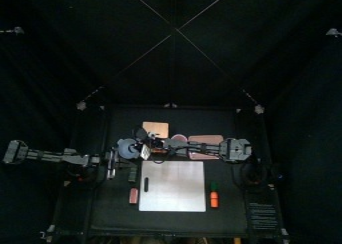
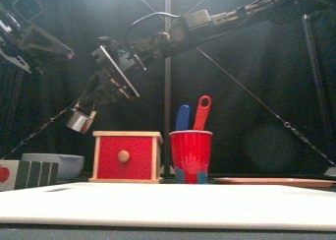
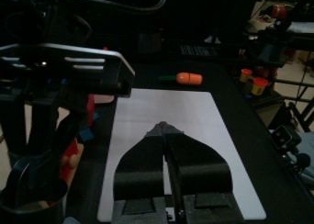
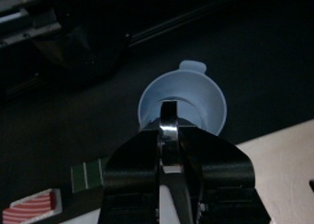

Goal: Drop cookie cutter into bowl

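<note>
My right gripper is shut on a small shiny metal cookie cutter, which shows edge-on at the jaw tips in the right wrist view. It hangs in the air above the pale blue bowl. In the front view the bowl stands at the left on the table, below and slightly left of the cutter. The right arm reaches across from the right. My left gripper is shut and empty, held up left of the white board.
A red box in a wooden frame stands right of the bowl. A red cup holds blue and red utensils. On the table are a white board, an orange item and a red item.
</note>
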You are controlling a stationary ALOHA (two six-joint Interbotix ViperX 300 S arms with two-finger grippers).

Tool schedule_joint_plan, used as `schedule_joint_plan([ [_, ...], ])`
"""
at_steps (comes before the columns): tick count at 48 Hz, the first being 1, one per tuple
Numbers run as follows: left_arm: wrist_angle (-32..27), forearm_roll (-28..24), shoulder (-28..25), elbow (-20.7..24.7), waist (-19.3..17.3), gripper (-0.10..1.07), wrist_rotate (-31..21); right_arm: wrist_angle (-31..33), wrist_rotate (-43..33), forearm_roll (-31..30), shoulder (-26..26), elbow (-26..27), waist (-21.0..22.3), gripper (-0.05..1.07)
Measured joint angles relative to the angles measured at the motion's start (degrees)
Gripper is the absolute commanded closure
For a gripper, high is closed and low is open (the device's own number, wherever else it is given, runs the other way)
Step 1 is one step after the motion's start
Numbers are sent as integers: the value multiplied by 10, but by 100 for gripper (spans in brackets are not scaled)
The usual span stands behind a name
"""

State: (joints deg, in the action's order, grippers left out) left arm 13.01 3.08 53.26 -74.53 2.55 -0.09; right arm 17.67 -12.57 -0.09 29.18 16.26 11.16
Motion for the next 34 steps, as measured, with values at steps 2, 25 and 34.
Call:
schedule_joint_plan([
  [2,0,-4,0,1,0,69,0,1,-1,-2,9,14,0,53],
  [25,0,-29,0,7,1,69,2,31,-1,-4,83,102,0,38],
  [34,-1,-30,0,7,0,69,2,31,-2,-4,99,117,1,30],
])
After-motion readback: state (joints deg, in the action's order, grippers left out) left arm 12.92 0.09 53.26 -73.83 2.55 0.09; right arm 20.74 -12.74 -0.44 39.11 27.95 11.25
